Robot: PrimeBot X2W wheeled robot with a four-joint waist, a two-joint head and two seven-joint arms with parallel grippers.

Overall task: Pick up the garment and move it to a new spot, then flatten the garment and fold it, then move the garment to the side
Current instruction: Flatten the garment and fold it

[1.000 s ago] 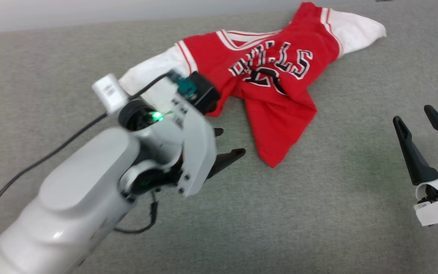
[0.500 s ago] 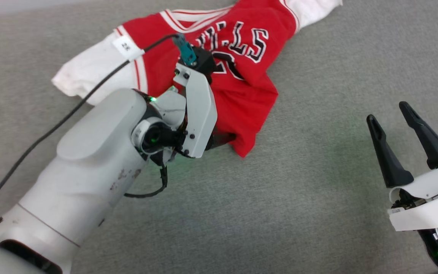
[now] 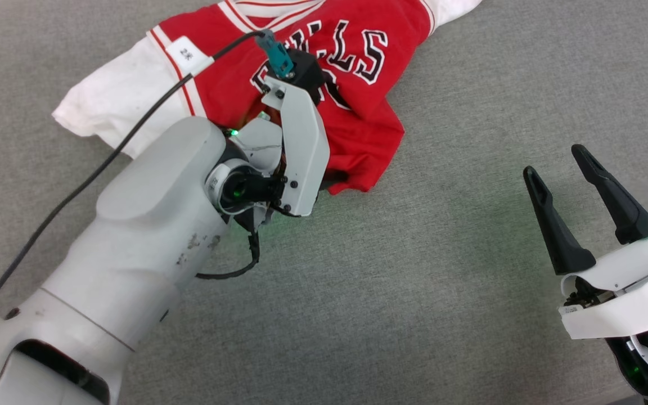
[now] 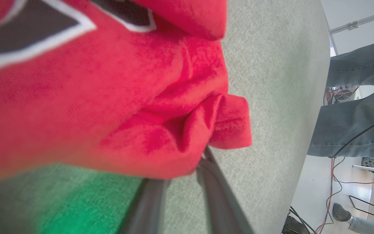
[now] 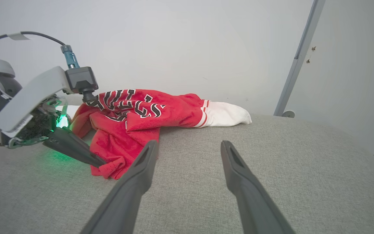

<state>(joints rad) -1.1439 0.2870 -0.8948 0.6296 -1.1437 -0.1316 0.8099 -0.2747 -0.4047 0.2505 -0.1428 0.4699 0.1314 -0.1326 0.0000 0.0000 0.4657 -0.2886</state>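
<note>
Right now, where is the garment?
The garment lies crumpled on the grey surface in the head view's upper left-centre, its red hem corner at the tips of the left pincer; the open right pincer stands apart at lower right.

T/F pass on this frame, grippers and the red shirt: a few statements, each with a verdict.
1. The right gripper is open, with nothing between its fingers. True.
2. The garment lies spread flat. False: it is crumpled, with folds across the red body and its lower corner bunched up.
3. The left gripper has its fingertips at the garment's red lower corner. True.
4. The right gripper rests on a white sleeve. False: it is apart from the garment, over bare grey surface.
5. The garment's front bears black lettering edged in white. True.
</note>
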